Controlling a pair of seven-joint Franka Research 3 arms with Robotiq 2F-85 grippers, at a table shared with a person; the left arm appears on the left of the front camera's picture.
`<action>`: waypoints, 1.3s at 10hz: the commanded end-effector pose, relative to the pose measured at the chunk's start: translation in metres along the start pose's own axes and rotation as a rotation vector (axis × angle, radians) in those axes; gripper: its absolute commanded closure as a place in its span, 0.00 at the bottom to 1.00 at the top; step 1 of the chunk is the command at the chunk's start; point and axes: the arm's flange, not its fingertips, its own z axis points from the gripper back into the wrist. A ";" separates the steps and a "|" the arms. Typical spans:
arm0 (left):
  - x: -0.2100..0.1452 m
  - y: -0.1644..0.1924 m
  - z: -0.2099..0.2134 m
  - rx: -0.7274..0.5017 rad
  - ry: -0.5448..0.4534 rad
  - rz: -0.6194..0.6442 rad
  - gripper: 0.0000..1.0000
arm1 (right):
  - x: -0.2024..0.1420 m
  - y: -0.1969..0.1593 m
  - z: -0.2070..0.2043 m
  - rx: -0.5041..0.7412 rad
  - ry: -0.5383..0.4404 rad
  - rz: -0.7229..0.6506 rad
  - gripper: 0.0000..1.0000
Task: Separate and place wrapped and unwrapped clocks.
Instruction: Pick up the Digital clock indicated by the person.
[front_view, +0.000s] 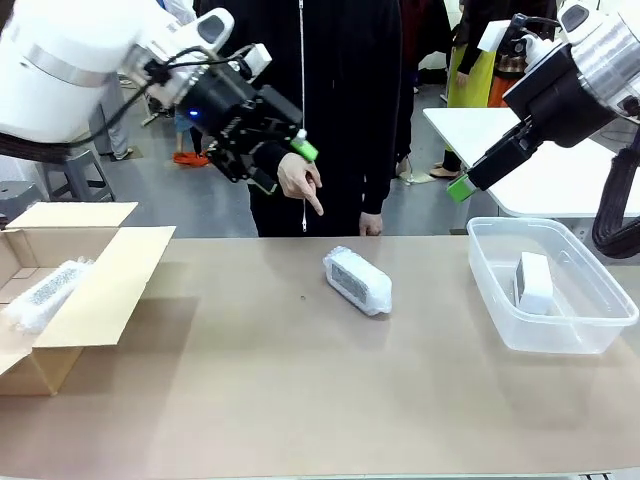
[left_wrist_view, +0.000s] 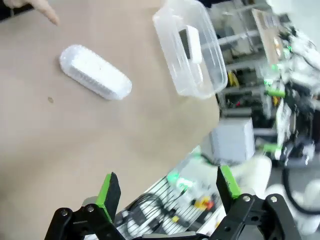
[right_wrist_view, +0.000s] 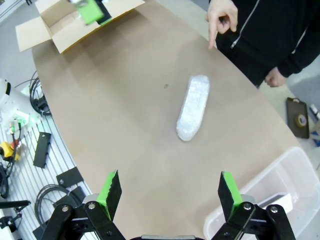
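One bubble-wrapped clock (front_view: 357, 281) lies alone in the middle of the counter (front_view: 300, 400), not yet sorted. In the front view its long axis runs obliquely, from far-left to near-right. It lies below and a little to the right of the left hand (front_view: 270, 150), which hangs high over the far edge of the counter. The right hand (front_view: 470, 180) is also raised, above the far corner of the clear plastic bin (front_view: 600, 325), and the clock lies to its left and lower. I judge the left hand a little nearer, but both are well apart from the clock. Both hands are released, with the jaws wide and nothing between them. A grasp would need the jaws across the short side of the bundle.

A person's hand (front_view: 300, 180) points down toward the counter, just beyond the clock.

The count: three clocks in all. Two are wrapped, the one on the counter and one (front_view: 45, 290) already inside the open cardboard box (front_view: 110, 275) at the left. One bare white clock (front_view: 533, 282) lies inside the bin at the right.
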 end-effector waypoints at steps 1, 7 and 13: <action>0.003 -0.023 -0.023 0.015 -0.083 0.247 0.00 | 0.000 -0.001 -0.001 0.007 -0.003 0.007 0.00; 0.039 -0.051 -0.122 0.365 -0.216 0.698 0.00 | 0.000 -0.001 -0.001 0.007 -0.003 0.007 0.00; 0.058 -0.008 -0.173 0.400 -0.143 0.713 0.00 | 0.000 -0.001 -0.001 0.007 -0.003 0.007 0.00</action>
